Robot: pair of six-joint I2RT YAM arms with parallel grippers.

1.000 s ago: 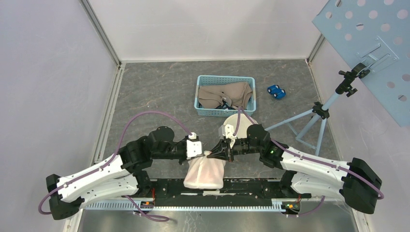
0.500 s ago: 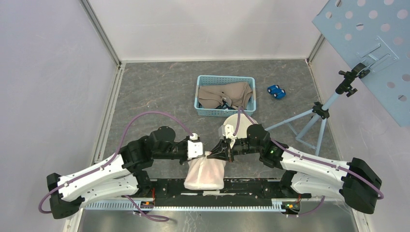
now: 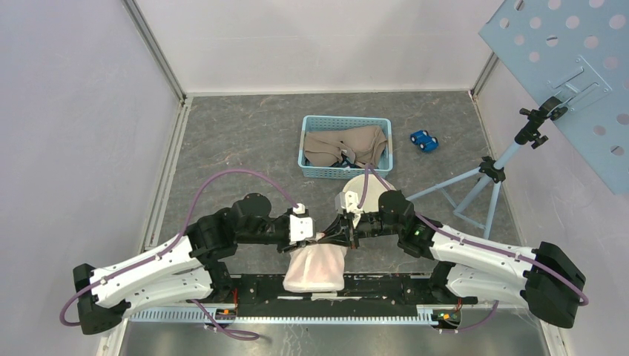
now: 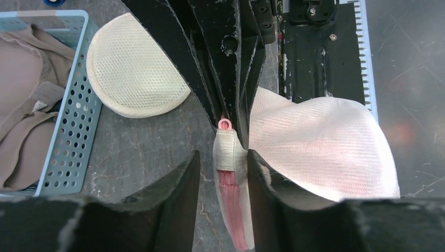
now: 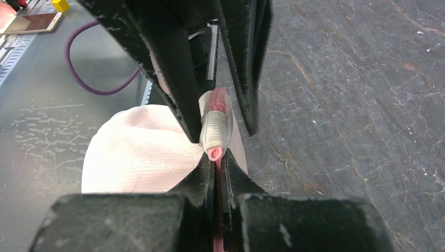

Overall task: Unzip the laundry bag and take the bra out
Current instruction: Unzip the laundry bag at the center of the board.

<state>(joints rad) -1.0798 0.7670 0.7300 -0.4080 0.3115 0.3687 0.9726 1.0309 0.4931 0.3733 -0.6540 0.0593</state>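
Left wrist view: the left pincer point(image 4: 221, 160) stands released, its fingers straddling the zipper end of the white mesh laundry bag point(image 4: 315, 142). The right pincer point(image 5: 215, 163) is clenched on the pink zipper pull point(image 5: 214, 153). The bag lies between both arms at the near edge of the tabletop point(image 3: 245, 141).

The top camera looked steeply down on the laundry bag point(image 3: 314, 268) from far above and behind it, while the left and right wrist cameras faced each other from close on either side of it, all three sharing its zip end.
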